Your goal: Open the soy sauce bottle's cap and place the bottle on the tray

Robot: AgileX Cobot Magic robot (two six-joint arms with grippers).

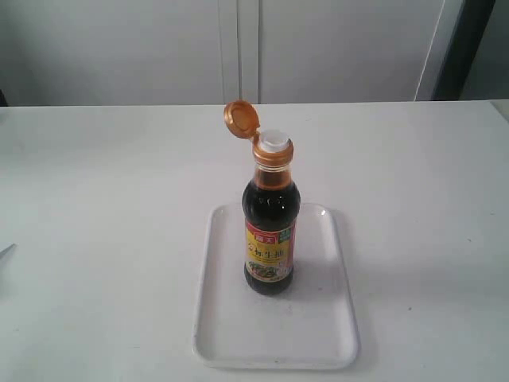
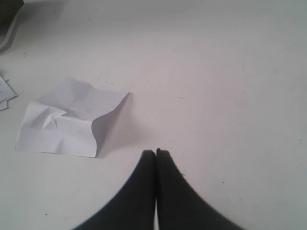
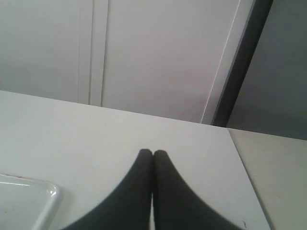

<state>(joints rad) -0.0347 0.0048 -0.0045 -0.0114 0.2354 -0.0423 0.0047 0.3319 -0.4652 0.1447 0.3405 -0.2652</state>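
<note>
The soy sauce bottle (image 1: 270, 231) stands upright on the white tray (image 1: 231, 334) in the exterior view, label facing the camera. Its orange-gold cap (image 1: 241, 118) is flipped open to the left, baring the white pour spout (image 1: 273, 144). Neither arm shows in the exterior view. My left gripper (image 2: 156, 152) is shut and empty above bare table, next to a crumpled sheet of paper (image 2: 67, 117). My right gripper (image 3: 153, 153) is also shut with nothing held, over the table; a corner of the tray (image 3: 29, 199) shows beside it.
White table (image 1: 95, 199) spreads round the tray. A white wall with panel seams (image 1: 238, 48) runs behind it, and a dark vertical post (image 1: 465, 48) stands at the back right. More paper edges (image 2: 5, 93) lie near the crumpled sheet.
</note>
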